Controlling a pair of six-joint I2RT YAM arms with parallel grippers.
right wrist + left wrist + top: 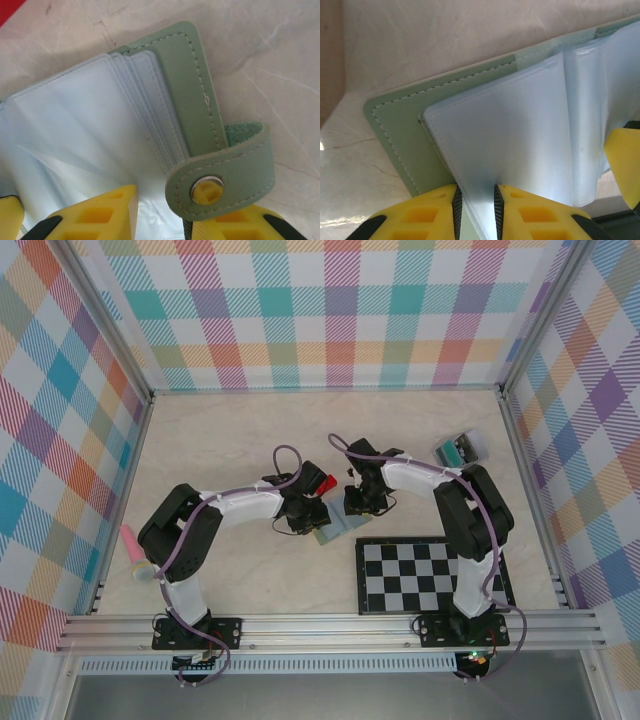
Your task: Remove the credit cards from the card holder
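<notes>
Top external view: a pale, marble-patterned counter [230,440] walled with pastel plaid panels. Two black-and-white arms reach in from the near edge and meet near the middle. The card holder [335,530], small and sage green, lies open on the counter between the left pincer [308,520] and the right pincer [355,508], just beyond the far left corner of a black-and-white checkerboard [430,575]. A small red block [322,485] sits just behind the left pincer. A clear box [460,450] with teal contents stands well apart, to the far right.

Left wrist view: the card holder [395,135] shows its green stitched cover lying flat, with pale blue clear sleeves [505,140] fanned above it. The left pincer [475,200] has its yellow fingers narrowly apart, one on each side of a sleeve's edge. I cannot tell whether they are pinching it.

Right wrist view: the card holder [185,75] lies open, its sleeves [75,125] spread leftward. A green snap tab [225,175] with a metal stud curls over in front of one yellow finger. The right pincer [160,210] has its fingers apart around the lower edge of the sleeves. Whether it has a grip I cannot tell.
</notes>
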